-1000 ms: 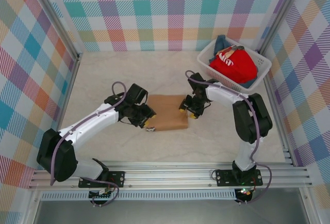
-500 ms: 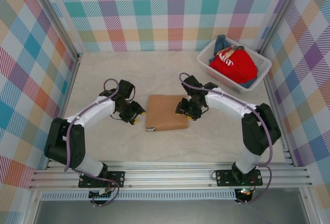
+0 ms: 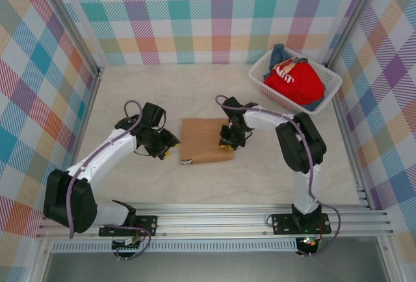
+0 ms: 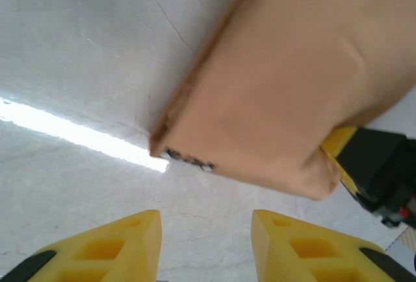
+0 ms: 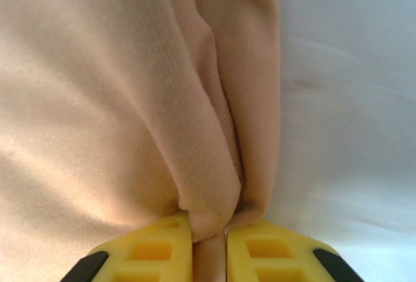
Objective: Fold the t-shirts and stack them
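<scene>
The tan t-shirt (image 3: 203, 140) lies folded flat on the bench (image 3: 130, 93), between the two hands. Its outline is close to square, so a long axis can hardly be told; it is slightly wider from hand to hand than deep, and its edges are turned a little against the bench edge. A scrap of dark print (image 4: 188, 160) is seen at the corner nearest the left hand.

The right hand (image 3: 227, 142) is clamped on the shirt's edge: in the right wrist view a raised fold of the tan cloth (image 5: 195, 165) is pinched between the yellow fingertips (image 5: 156, 243), with the rest spread ahead of them.

The left hand (image 3: 167, 150) is held just beside the opposite edge, apart from it. Its fingers (image 4: 110, 243) are parted with only bare bench between them, and the shirt (image 4: 292, 87) lies ahead.

Well beyond the right hand, a red t-shirt (image 3: 294, 82) is heaped on a blue t-shirt (image 3: 278, 54) in a white basket (image 3: 333, 86).
</scene>
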Motion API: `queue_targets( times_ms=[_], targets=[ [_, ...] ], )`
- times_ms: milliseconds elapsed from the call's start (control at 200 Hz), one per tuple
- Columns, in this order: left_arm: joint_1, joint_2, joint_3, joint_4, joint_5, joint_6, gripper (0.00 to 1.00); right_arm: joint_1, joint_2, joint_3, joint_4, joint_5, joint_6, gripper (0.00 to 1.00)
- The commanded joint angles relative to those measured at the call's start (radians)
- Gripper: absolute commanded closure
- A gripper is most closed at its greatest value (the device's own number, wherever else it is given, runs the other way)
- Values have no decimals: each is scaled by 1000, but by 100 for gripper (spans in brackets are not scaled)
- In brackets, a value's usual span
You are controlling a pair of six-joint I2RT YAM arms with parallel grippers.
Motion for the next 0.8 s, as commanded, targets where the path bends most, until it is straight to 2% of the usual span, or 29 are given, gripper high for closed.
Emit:
queue_targets(
  times_ms=[0,45,275,380,435,510,615,675,795],
  targets=[
    [0,-61,7,-80,-60,0,59,44,111,101,86,-79,65,97],
    [1,-79,1,-88,-66,-3,59,55,144,146,104,-97,102,100],
    [29,-135,-54,-110,-95,-45,59,108,327,370,248,-185,366,100],
    [50,-176,-124,-26,-101,-149,56,143,441,537,266,-234,450,100],
    [61,-206,-174,57,-104,-229,51,154,497,641,229,-259,464,100],
    [69,-238,-233,164,-125,-331,47,158,525,722,185,-277,453,84],
    [71,-263,-300,314,-174,-436,44,147,464,693,157,-264,410,66],
    [71,-264,-321,371,-211,-475,43,132,404,642,135,-248,386,62],
    [72,-233,-359,492,-268,-575,39,91,221,434,177,-200,360,58]
  ],
)
